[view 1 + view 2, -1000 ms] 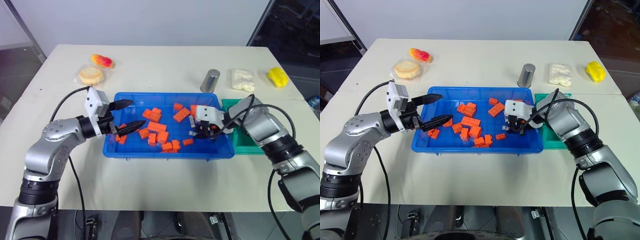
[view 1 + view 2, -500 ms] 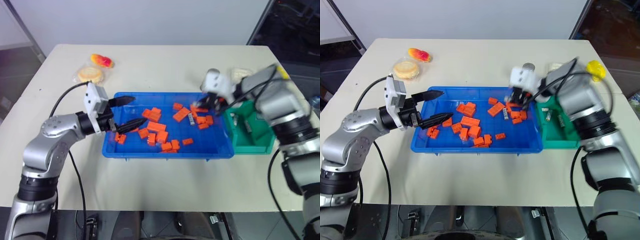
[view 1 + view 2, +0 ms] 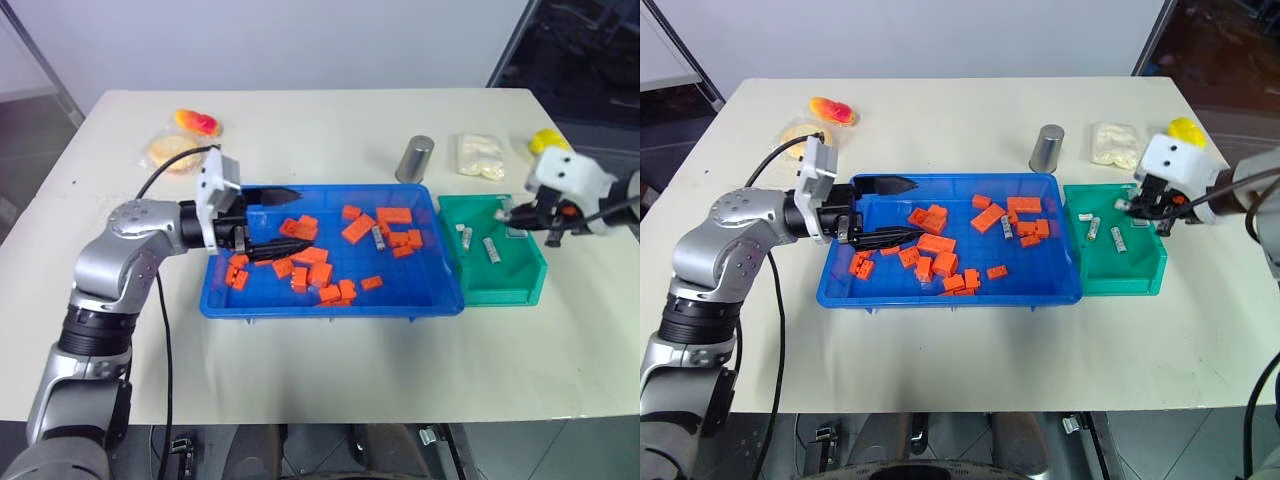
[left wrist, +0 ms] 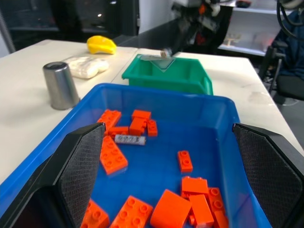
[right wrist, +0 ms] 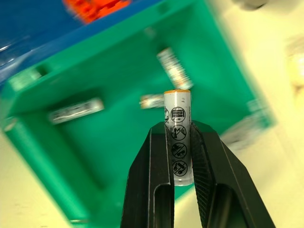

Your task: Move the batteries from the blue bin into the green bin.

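Right wrist view: the green bin [image 5: 118, 156] is blurred and cut off at the edges.

the robot's arms [image 3: 120, 250] are rounded silver-grey shells with black joint bands, looping black cables, a white boxy block on each wrist, and tapered black fingers [image 4: 80, 166] with a woven, textured inner face.

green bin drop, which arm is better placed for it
Right. Its fingers already pinch a battery above the green bin; the left gripper hovers open over the blue bin.
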### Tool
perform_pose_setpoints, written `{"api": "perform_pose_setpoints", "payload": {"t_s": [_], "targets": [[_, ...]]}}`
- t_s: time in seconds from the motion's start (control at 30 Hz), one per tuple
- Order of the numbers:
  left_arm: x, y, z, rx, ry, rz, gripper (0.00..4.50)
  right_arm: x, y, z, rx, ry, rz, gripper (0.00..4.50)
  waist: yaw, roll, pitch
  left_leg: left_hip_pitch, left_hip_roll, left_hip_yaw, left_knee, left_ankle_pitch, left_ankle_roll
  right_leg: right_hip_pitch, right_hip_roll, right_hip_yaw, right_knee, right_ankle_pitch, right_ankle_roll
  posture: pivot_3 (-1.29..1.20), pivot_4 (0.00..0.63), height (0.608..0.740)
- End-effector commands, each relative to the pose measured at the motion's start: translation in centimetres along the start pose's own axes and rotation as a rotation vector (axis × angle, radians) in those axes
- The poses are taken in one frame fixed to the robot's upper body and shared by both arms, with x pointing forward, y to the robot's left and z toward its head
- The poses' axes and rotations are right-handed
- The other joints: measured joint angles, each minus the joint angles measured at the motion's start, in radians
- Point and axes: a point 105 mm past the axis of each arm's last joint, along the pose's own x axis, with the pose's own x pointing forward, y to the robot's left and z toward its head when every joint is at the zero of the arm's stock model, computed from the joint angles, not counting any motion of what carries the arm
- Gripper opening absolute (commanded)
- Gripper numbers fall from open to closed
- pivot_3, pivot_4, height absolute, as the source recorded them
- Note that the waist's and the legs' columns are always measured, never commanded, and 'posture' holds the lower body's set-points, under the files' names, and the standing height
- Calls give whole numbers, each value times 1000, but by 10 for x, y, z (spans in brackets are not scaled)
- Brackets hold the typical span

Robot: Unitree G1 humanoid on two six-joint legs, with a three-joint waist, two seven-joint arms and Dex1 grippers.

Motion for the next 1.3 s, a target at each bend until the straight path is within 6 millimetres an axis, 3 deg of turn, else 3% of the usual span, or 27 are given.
{"api": "perform_pose_setpoints", "payload": {"t_s": [0.03, 0.1, 0.27, 0.33, 0.4, 0.5, 0.6, 0.8, 0.93, 1.1, 1.3], "targets": [[2, 0, 7, 44, -3, -20, 4500, -8, -9, 9, -9, -49, -70, 1044, -4, 0, 0, 0, 0, 1, 0, 0, 0, 0, 0, 0, 0, 0, 0, 0, 150, 740], [1, 0, 7, 47, -1, -17, 4500, -5, -9, 9, -7, -52, -66, 1873, -3, 0, 0, 0, 0, 0, 0, 0, 0, 0, 0, 0, 0, 0, 0, 0, 150, 740], [-5, -1, 6, 46, 8, 13, 4500, -4, -19, 20, -28, -80, -121, 4446, -5, 0, 0, 0, 0, 0, 0, 0, 0, 0, 0, 0, 1, 0, 0, 0, 150, 740], [-8, 0, 5, 45, 12, 30, 4500, -5, -27, 31, -39, -112, -162, 4446, -4, 0, 0, 0, 0, 0, 0, 0, 0, 0, 0, 1, 1, 0, 0, 0, 150, 740], [-12, 1, 4, 44, 19, 59, 4500, 1, -29, 60, -16, -227, -158, 4446, -7, 0, 0, 1, 0, 1, 0, 0, 0, 0, 0, 1, 1, 0, 0, 0, 150, 740], [-18, 1, -2, 53, 48, 99, 4500, 15, -12, 107, 142, -457, -12, 4446, -13, 0, 0, 1, 1, 0, -1, 0, 0, 0, 1, 1, 2, 0, 0, 0, 150, 740], [-20, -1, -5, 49, 57, 117, 4500, 34, 17, 129, 296, -547, 165, 4446, -6, 0, 0, 1, 2, -2, -1, 0, 0, 0, 2, 0, 3, 0, 0, 0, 150, 740], [-24, -7, -7, 44, 58, 150, 4500, 73, 58, 123, 398, -455, 256, 4446, 27, 0, 0, -4, -1, -3, 0, 0, 0, -1, -2, -1, 0, 0, 0, 0, 150, 740], [-26, -12, -9, 28, 53, 179, 4500, 86, 79, 117, 374, -392, 278, 4446, 25, 0, 0, -4, -2, -4, 0, 0, 0, -2, -2, -1, 0, 0, 0, 0, 150, 740], [-25, -15, -12, 15, 45, 200, 4500, 96, 88, 109, 353, -331, 279, 4446, 19, 0, 0, -4, -1, -3, 0, 0, 0, -2, -1, -1, 1, 0, 0, 0, 150, 740], [-23, -17, -16, 12, 50, 215, 4500, 102, 77, 104, 347, -304, 229, 4446, 20, 0, 0, -4, -1, -3, 0, 0, 0, -2, 0, -1, 1, 0, 0, 0, 150, 740]]}}
